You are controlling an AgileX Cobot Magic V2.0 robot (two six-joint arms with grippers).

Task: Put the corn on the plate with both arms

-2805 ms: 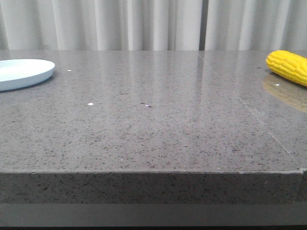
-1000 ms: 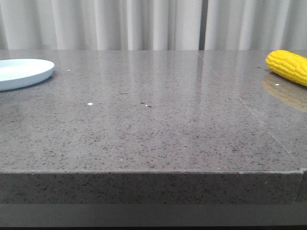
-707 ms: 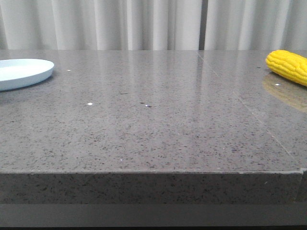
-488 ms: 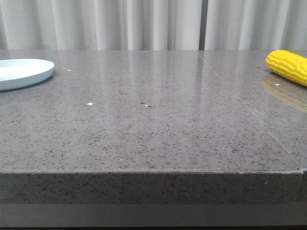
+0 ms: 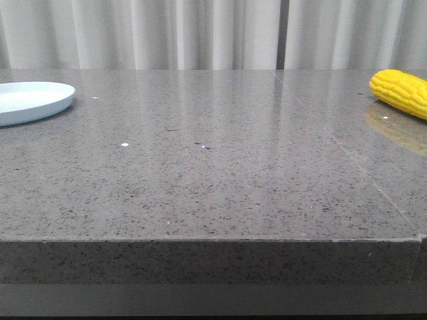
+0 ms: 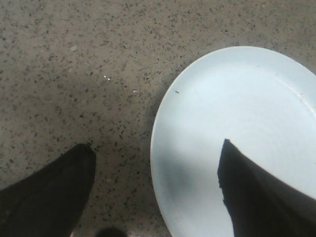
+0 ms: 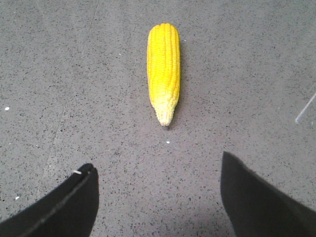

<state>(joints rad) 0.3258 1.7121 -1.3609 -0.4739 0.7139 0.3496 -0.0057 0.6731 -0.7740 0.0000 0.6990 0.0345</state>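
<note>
The yellow corn point(image 5: 402, 91) lies on the table at the far right in the front view. In the right wrist view the corn point(image 7: 164, 69) lies ahead of my open, empty right gripper point(image 7: 157, 167), its pale tip pointing toward the jaws. The pale blue-white plate point(image 5: 30, 101) sits at the far left. In the left wrist view my left gripper point(image 6: 157, 148) is open and empty above the plate's rim point(image 6: 157, 128), one finger point(image 6: 256, 187) over the plate, the other over the table. Neither gripper shows in the front view.
The grey speckled stone table point(image 5: 213, 167) has its front edge near the camera. A seam point(image 5: 340, 150) runs through its right part. White curtains point(image 5: 200, 33) hang behind the table.
</note>
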